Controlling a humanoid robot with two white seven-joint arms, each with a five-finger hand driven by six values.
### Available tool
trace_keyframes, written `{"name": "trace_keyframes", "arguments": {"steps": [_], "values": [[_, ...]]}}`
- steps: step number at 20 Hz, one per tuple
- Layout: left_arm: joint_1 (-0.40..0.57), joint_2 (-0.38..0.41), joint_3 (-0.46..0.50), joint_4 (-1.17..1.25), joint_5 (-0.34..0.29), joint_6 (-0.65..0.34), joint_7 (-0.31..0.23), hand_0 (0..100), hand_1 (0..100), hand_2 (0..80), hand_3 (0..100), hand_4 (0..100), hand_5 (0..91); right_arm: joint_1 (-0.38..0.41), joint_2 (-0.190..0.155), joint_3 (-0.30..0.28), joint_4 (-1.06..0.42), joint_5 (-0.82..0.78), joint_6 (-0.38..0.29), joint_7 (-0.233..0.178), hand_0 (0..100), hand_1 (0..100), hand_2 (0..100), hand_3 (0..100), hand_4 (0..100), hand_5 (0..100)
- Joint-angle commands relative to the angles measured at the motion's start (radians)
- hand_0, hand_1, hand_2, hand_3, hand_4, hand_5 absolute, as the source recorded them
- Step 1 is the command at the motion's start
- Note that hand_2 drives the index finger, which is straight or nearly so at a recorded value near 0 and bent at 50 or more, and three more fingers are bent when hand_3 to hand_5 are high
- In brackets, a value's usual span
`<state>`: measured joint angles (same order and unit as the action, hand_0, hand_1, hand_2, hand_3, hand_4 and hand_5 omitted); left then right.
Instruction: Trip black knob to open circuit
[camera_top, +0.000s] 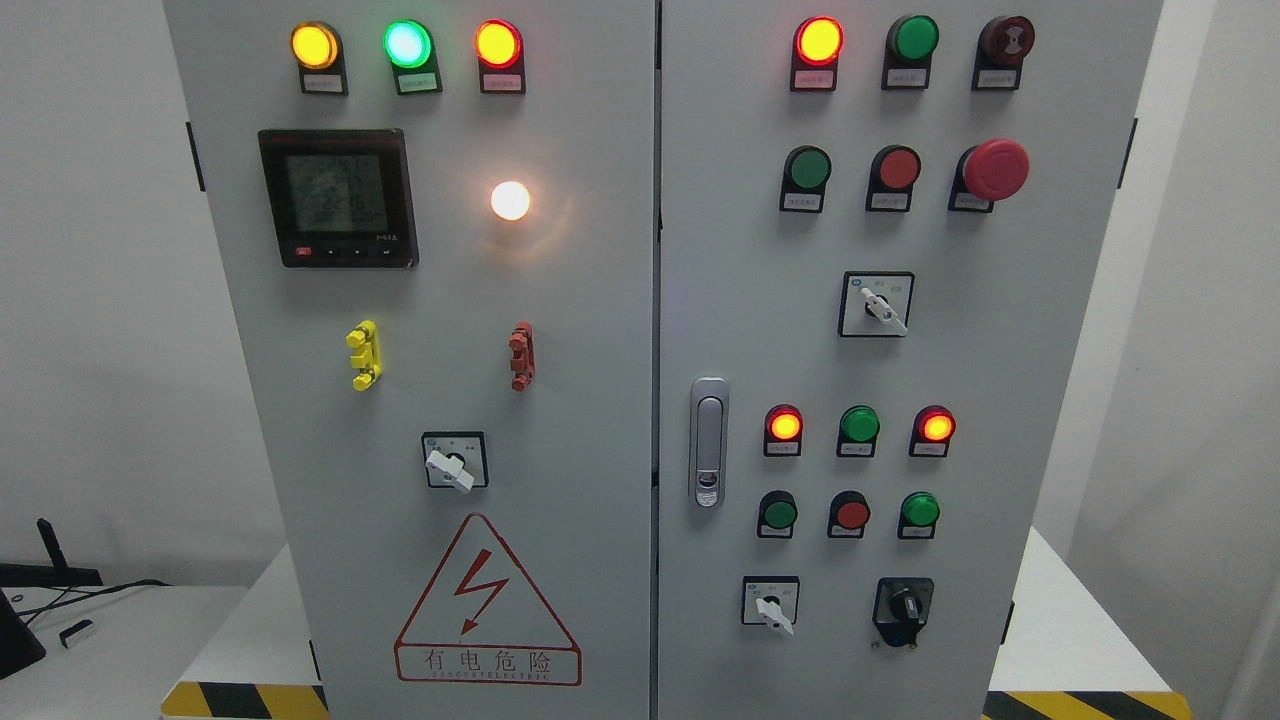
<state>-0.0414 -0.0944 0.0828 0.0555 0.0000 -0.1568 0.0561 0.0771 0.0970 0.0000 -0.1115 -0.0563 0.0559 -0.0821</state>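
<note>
Black knob (905, 607) low on right door, pointer position seemingly unreadable

The black knob (905, 606) sits on the lower right corner of the grey electrical cabinet's right-hand door (1060, 400) — a small rotary switch on a black mounting plate with rounded corners. Its grip bar stands nearly upright, tilted slightly to the left at the top, with a pale mark on its face. The plate hangs a little askew. No fingers show anywhere in the head view — so the knob's place relative to them cannot be told.
</note>
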Motion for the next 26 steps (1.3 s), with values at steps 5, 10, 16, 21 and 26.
{"name": "trace_keyframes", "arguments": {"steps": [5,10,16,21,26], "values": [[0.0,0.001,0.0,0.0,-0.031,0.0,-0.001,12,39,0.0,0,0,0.0,0.006,-0.019,-0.018,-0.037,0.0,0.004,0.007,32,28,0,0,0,0],[0.0,-0.001,0.0,0.0,-0.031,0.0,-0.001,12,39,0.0,0,0,0.0,0.006,-0.034,-0.025,-0.037,0.0,0.004,0.005,32,28,0,0,0,0],[0.0,-0.001,0.0,0.0,-0.031,0.0,-0.001,12,39,0.0,0,0,0.0,0.024,-0.034,-0.023,-0.056,0.0,-0.004,0.001,31,28,0,0,0,0],[0.0,-0.001,0.0,0.0,-0.031,0.0,-0.001,12,39,0.0,0,0,0.0,0.127,-0.037,-0.018,-0.236,0.007,0.01,0.002,31,29,0,0,0,0],[0.0,-0.001,0.0,0.0,-0.031,0.0,-0.001,12,39,0.0,0,0,0.0,0.252,-0.037,0.029,-0.436,0.019,-0.004,0.001,31,29,0,0,0,0]]}}
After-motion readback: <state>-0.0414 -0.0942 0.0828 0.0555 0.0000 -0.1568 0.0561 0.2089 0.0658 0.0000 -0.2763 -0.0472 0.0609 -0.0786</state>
